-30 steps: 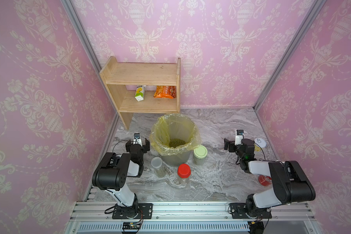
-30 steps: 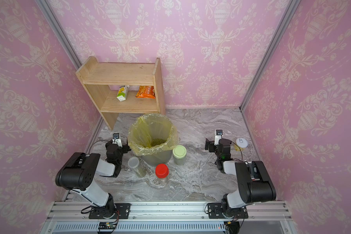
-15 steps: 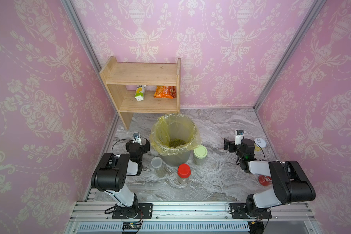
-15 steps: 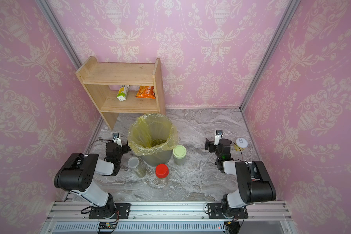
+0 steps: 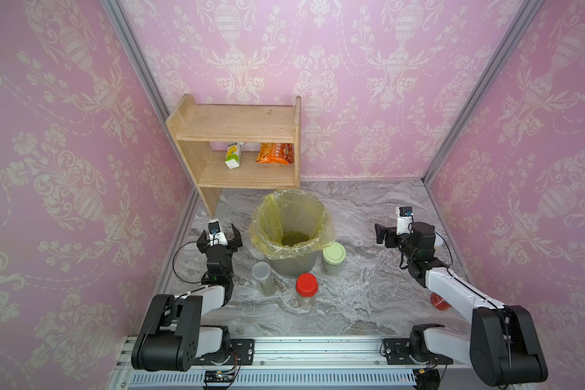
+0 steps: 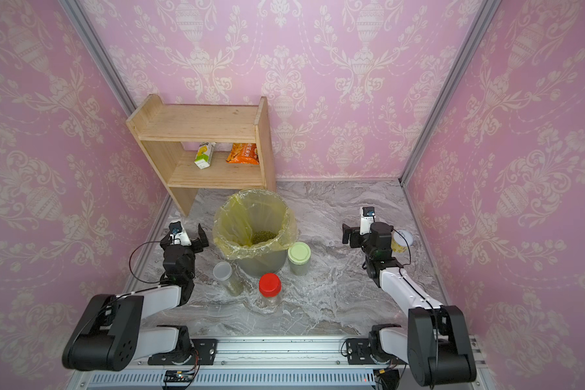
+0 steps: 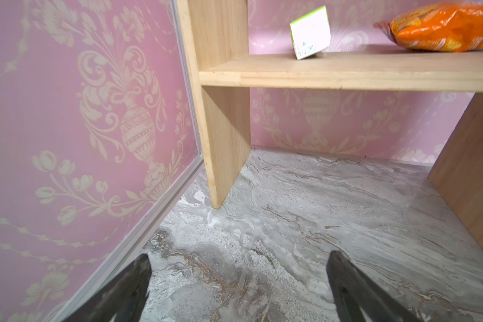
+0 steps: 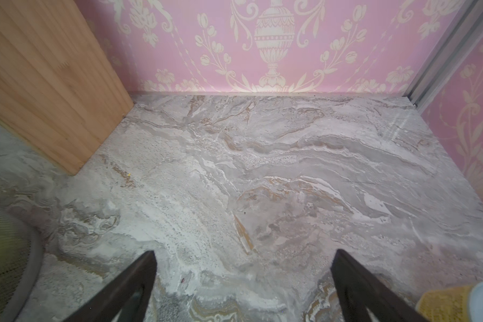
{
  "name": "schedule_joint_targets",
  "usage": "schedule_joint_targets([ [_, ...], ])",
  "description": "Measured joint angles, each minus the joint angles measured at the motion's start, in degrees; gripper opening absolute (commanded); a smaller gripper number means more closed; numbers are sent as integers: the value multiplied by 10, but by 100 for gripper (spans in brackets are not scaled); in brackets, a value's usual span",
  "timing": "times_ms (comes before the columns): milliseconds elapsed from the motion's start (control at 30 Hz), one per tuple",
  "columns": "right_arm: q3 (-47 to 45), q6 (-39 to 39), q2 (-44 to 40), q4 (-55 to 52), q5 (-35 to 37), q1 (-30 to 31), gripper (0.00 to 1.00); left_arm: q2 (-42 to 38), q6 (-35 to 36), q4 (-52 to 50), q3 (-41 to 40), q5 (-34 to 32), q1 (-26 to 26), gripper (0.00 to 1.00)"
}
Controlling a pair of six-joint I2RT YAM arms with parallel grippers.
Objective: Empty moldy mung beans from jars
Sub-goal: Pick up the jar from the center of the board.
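Three jars stand upright and lidded in front of the grey bin point(image 5: 294, 263): a slim one with a translucent lid point(image 5: 261, 275), one with a red lid point(image 5: 306, 285) and one with a pale green lid point(image 5: 333, 255). A heap of mung beans point(image 5: 294, 238) lies at the bottom of the bin's yellow bag. My left gripper point(image 5: 219, 236) is open and empty to the left of the bin, over bare tabletop point(image 7: 240, 258). My right gripper point(image 5: 394, 236) is open and empty at the right, well away from the jars, over bare marble point(image 8: 245, 253).
A wooden shelf point(image 5: 240, 148) at the back left holds a small carton point(image 5: 233, 155) and an orange snack bag point(image 5: 275, 153). A red can point(image 5: 439, 301) stands by the right wall under my right arm. A yellow cup with a white lid point(image 6: 401, 241) sits to the right of the right gripper.
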Motion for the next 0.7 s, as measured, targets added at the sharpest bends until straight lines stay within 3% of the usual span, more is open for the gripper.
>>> schedule_joint_targets([
  [133, 41, 5, -47, -94, -48, 20, 100, -85, -1, -83, 6, -28, -24, 99],
  [367, 95, 7, -112, -236, -101, 109, 100, -207, -5, -193, 16, -60, -45, 99],
  [700, 191, -1, -89, -420, -113, 224, 100, -219, -3, -321, 78, -58, -100, 99],
])
